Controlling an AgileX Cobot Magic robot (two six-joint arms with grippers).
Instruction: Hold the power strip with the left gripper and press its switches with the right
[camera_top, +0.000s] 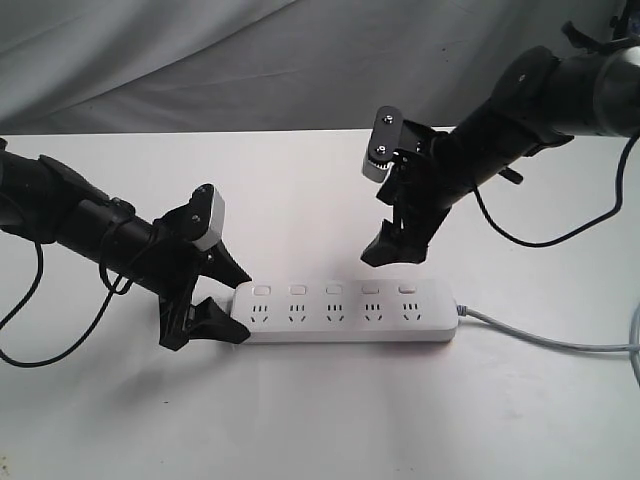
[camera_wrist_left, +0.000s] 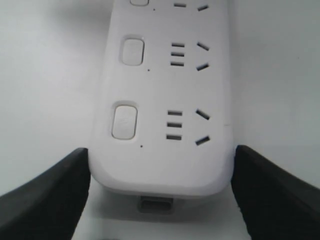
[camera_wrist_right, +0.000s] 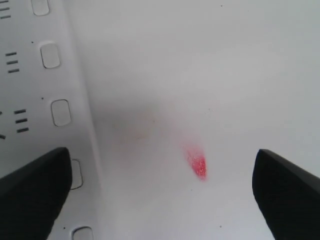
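Nearest, the left gripper (camera_top: 246, 309) clamps the power strip (camera_top: 345, 325); the right gripper (camera_top: 392, 254) hangs wide open near the switches (camera_top: 334, 289).

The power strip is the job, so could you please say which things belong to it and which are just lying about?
Job: long flat white plastic power strip; its row of small white square switches; black left hand gripping its end; black right hand, open, apart from it.
Lying about: red smudge on white table; grey cloth backdrop.

A plain white bench (camera_top: 300, 420) fills the scene; behind its far edge hangs creased grey cloth (camera_top: 200, 60), perhaps a curtain, softly lit.
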